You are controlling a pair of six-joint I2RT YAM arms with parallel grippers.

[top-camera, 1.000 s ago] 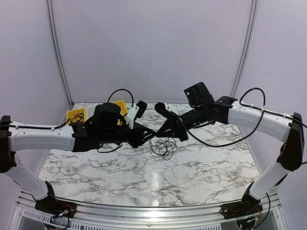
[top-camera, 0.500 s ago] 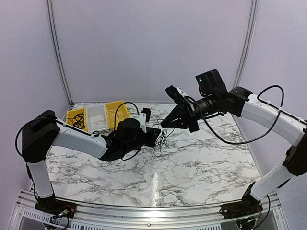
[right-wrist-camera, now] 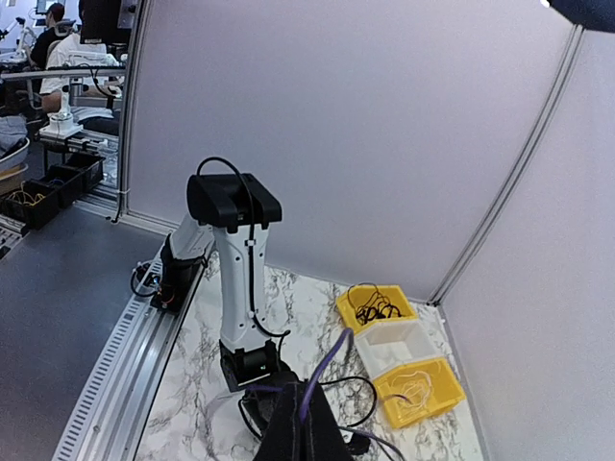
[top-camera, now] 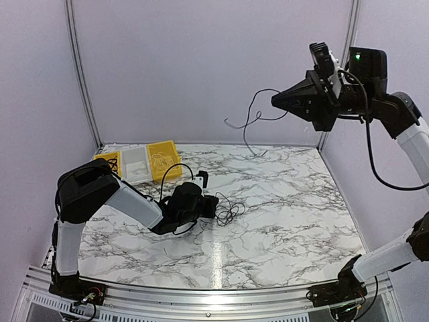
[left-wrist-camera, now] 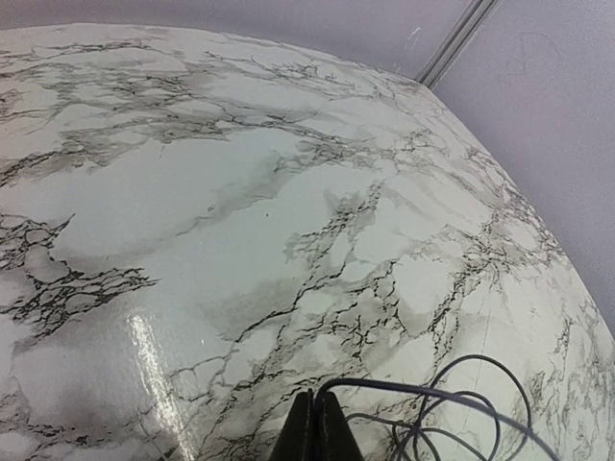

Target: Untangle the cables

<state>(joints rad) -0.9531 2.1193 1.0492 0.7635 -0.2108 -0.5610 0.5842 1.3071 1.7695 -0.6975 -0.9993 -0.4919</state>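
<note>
The right hand (right-wrist-camera: pixel 303 427) is cut off at the bottom of its own wrist view, so only the dark, tapered fingertips show. They are pressed together on the lifted cable (right-wrist-camera: pixel 325 370), a thin strand that looks violet here and runs out from the tips in a shallow curve. From above, this hand is high in the air at the far right, well clear of the bench (top-camera: pixel 288 221). Its strand trails leftward from the tips in loose bends, one pale end free in the air and the other dropping toward the back of the bench; whether that end touches the surface cannot be made out. The left hand (left-wrist-camera: pixel 315 432) is also cropped, showing only two narrow black fingertips closed flat against each other. A thin dark wire comes out right at their tips, so the hand appears to be pinching it, though the contact itself is hidden. That wire belongs to the cable loops (left-wrist-camera: pixel 471 408), a small heap of overlapping black rings lying on the bench just to the right of the hand and partly cut off by the lower edge. The bench is glossy white marble-patterned sheet with grey veins and a bright glare stripe. At its far left corner stand a yellow bin (top-camera: pixel 107 164) holding dark coils, a white bin (top-camera: pixel 136 163), and a second yellow bin (top-camera: pixel 163 159) whose contents are too faint to tell.
</note>
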